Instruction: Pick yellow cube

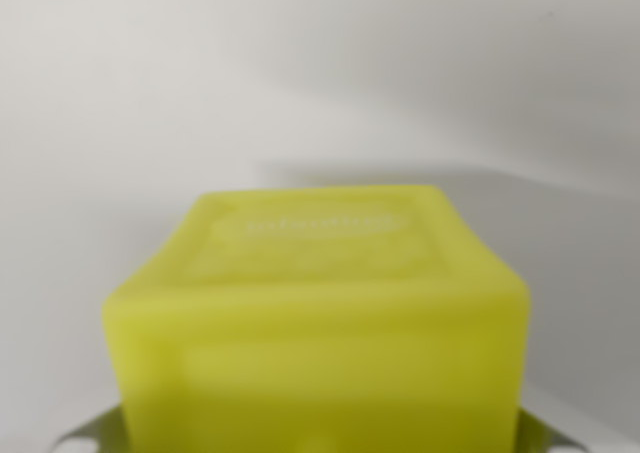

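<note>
Basically one wrist view, blurry close-up. At the wrist view's left bottom corner a grey metal bit pokes out beside the cube (likely one of the fingers [95,431], too soft to be sure). Yellow cube [320,323] fills the lower centre, top face showing a raised, unreadable marking. Another grey bit at the bottom right. Can't tell if the fingers are clamped on the cube or loose. Behind it, plain white tabletop [150,103] with a soft shadow at right.
</note>
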Controlling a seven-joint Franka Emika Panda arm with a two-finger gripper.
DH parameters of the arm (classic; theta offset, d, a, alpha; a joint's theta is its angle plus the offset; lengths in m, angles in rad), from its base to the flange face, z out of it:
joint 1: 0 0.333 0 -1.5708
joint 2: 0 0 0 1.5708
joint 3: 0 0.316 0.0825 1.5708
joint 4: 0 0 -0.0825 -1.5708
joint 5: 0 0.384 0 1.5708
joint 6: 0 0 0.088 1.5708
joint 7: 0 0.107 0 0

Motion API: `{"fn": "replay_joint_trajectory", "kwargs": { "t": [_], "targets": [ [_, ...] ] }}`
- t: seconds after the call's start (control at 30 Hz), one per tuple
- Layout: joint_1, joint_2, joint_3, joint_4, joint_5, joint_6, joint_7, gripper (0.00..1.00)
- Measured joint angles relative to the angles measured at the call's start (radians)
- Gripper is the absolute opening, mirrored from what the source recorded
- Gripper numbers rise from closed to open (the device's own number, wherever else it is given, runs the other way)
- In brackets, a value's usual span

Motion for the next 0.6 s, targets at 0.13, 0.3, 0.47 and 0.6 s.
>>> {"fn": "replay_joint_trajectory", "kwargs": {
  "t": [0.13,0.3,0.47,0.6],
  "targets": [
    [0.000,-0.026,0.000,-0.006,0.000,-0.021,0.000,0.00],
    [0.000,-0.058,0.000,-0.012,-0.001,-0.047,0.001,0.00],
    [0.000,-0.090,0.000,-0.017,-0.001,-0.074,0.001,0.00],
    [0.000,-0.115,0.000,-0.019,-0.002,-0.096,0.001,0.00]
  ]
}}
